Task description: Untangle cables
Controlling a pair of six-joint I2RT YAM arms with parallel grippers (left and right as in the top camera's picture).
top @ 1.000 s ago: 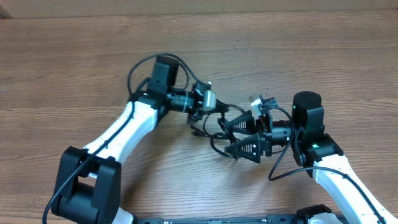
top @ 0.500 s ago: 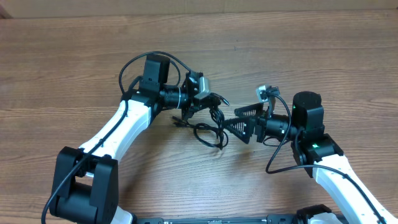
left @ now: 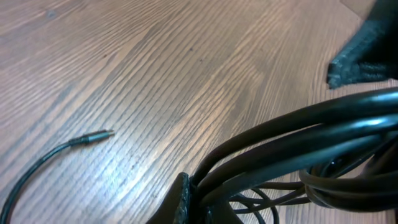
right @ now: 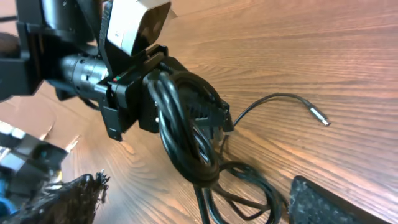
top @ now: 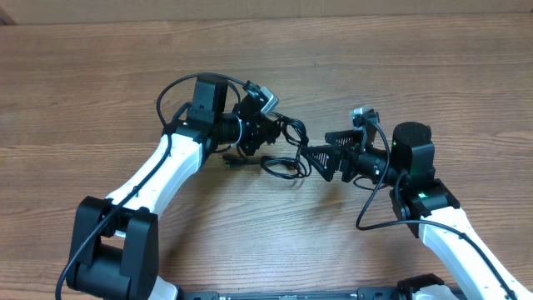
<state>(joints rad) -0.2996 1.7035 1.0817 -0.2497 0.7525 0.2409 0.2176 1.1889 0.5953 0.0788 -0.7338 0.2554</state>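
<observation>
From overhead, two grippers meet mid-table, the right gripper [top: 323,157] at 3 o'clock of the left gripper [top: 268,137], its fingers spread and grasping nothing. The right wrist view shows the left one clenched on the cables [right: 179,127], a thick bunch of glossy black loops too tangled to count. The left wrist view shows one loose plug [left: 99,134] on the table [left: 205,56], at 9 o'clock of the bunch.

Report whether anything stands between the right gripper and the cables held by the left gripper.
Nothing visible does. The right gripper, open, faces the cables clamped in the left gripper; only loose loops of those cables lie on the table between them.
</observation>
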